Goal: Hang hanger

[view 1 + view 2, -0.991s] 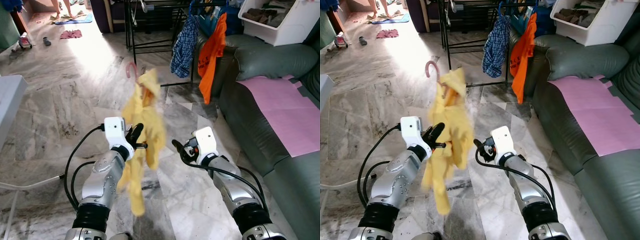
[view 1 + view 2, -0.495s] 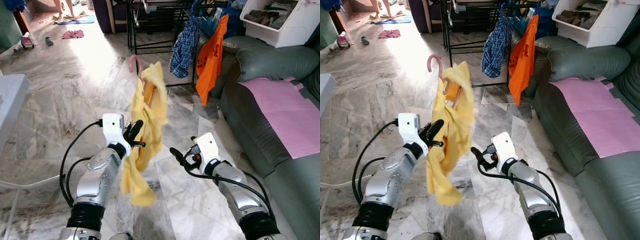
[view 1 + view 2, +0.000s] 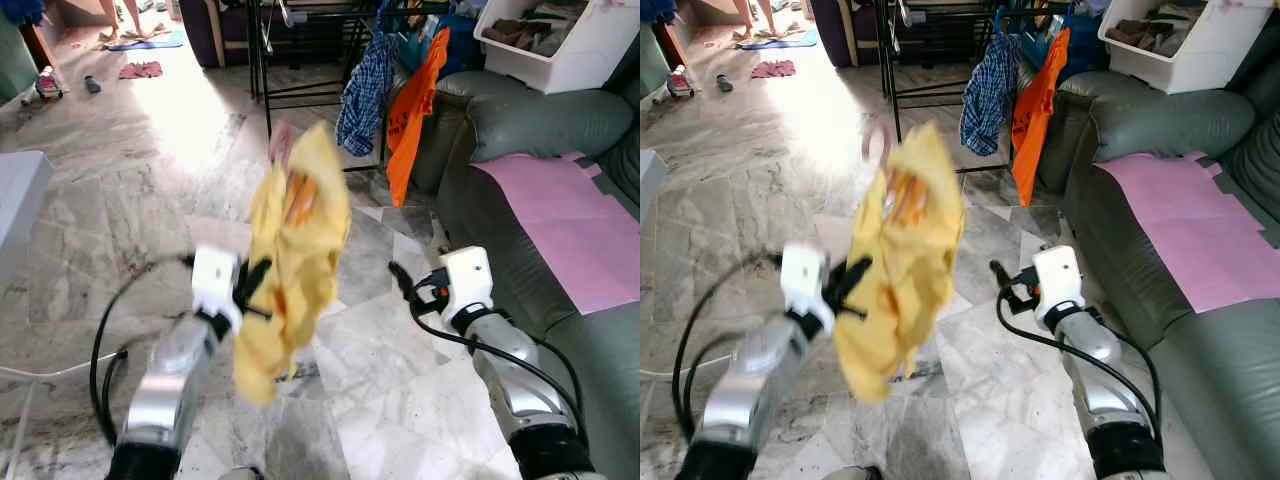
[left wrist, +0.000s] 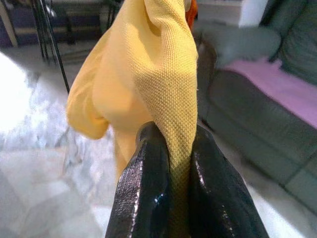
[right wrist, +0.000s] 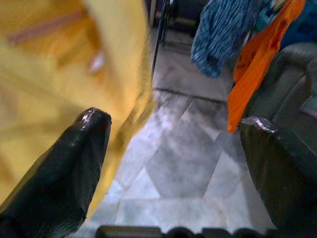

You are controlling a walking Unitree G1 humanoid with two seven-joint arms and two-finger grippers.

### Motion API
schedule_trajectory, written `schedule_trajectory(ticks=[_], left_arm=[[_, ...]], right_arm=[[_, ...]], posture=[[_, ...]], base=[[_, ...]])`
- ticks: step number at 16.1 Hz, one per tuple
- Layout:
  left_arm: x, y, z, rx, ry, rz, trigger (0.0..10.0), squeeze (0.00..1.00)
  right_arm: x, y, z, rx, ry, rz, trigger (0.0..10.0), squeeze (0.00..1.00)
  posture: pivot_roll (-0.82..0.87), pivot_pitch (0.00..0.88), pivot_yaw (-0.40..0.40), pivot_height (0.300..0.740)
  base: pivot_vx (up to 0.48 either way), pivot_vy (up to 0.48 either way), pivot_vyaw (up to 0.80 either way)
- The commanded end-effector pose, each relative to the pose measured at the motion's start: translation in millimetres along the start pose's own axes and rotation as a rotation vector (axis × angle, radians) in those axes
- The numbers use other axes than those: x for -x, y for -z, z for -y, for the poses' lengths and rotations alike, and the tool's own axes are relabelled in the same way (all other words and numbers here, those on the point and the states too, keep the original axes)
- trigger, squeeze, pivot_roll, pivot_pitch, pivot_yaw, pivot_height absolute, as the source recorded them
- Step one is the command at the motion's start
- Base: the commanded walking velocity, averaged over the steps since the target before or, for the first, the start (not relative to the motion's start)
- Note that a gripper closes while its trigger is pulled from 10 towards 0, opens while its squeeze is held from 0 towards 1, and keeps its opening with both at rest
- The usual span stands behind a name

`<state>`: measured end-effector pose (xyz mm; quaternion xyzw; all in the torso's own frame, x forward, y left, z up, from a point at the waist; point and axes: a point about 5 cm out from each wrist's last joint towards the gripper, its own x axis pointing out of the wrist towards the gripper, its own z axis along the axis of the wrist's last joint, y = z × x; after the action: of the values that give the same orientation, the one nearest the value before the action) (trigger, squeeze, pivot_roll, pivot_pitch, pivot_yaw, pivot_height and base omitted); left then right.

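Observation:
A yellow garment (image 3: 293,250) on a pink hanger (image 3: 282,140) hangs in the air before me, blurred by motion. My left gripper (image 3: 250,290) is shut on the yellow cloth (image 4: 171,99), with fabric pinched between its two black fingers (image 4: 143,198). My right gripper (image 3: 405,285) is open, just right of the garment, with nothing between its fingers (image 5: 64,163). Ahead stands a black drying rack (image 3: 300,60) carrying a blue checked shirt (image 3: 360,85) and an orange shirt (image 3: 418,100).
A dark green sofa (image 3: 560,170) with a pink cloth (image 3: 560,210) runs along the right. A white bin of clothes (image 3: 555,40) sits on it. Marble floor (image 3: 120,170) lies open to the left; a grey box edge (image 3: 20,190) is at far left.
The view has barely changed. My left arm kept the yellow garment in about the same place. The right gripper rose and moved right.

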<state>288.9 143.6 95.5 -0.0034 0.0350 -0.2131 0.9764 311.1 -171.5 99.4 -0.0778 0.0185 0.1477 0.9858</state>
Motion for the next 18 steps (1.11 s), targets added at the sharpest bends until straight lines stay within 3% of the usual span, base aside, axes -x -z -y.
schedule_trajectory(ticks=[1,4,6,8,9,11,15,18], left_arm=[[-1.8,-20,7.0,-0.064,0.052,0.096,0.0,0.00],[12.5,-17,14.4,-0.150,0.305,0.065,0.0,0.00],[16.8,-17,8.5,-0.190,0.396,0.042,0.0,0.00],[20.0,-16,2.3,-0.238,0.467,0.006,0.0,0.00],[23.0,-15,0.0,-0.264,0.513,-0.015,0.0,0.00],[27.8,-10,0.5,-0.279,0.608,-0.052,0.0,0.00],[35.5,-4,1.7,-0.320,0.724,-0.084,0.0,0.00],[34.6,-9,-1.0,-0.350,0.771,-0.079,0.0,0.00]], right_arm=[[1.7,-7,1.6,0.025,0.008,0.039,10.0,0.00],[2.5,-41,17.8,0.289,-0.286,0.100,10.0,0.00],[8.4,-51,34.2,0.384,-0.428,0.055,10.0,0.00],[11.6,-63,51.3,0.394,-0.467,0.037,10.0,0.00],[16.8,-70,56.8,0.334,-0.519,0.047,0.0,0.00],[19.4,-68,62.5,0.404,-0.555,0.009,0.0,0.00],[22.7,-66,59.4,0.404,-0.666,-0.038,0.0,0.00],[23.7,-63,57.7,0.412,-0.762,-0.092,7.0,0.00]], posture=[[0.01,0.090,-0.048,0.740],[0.01,0.091,-0.049,0.740],[0.01,0.089,-0.050,0.740],[0.00,0.088,-0.049,0.740],[0.00,0.087,-0.050,0.740],[0.00,0.084,-0.046,0.740],[0.00,0.080,-0.045,0.740],[0.00,0.076,-0.047,0.740]], base=[[0.000,0.000,0.00],[0.000,0.000,0.00],[0.000,0.000,0.00],[0.000,0.000,0.00],[0.000,0.000,0.00],[0.000,0.000,0.00],[0.000,0.000,0.00],[0.000,0.000,0.00]])
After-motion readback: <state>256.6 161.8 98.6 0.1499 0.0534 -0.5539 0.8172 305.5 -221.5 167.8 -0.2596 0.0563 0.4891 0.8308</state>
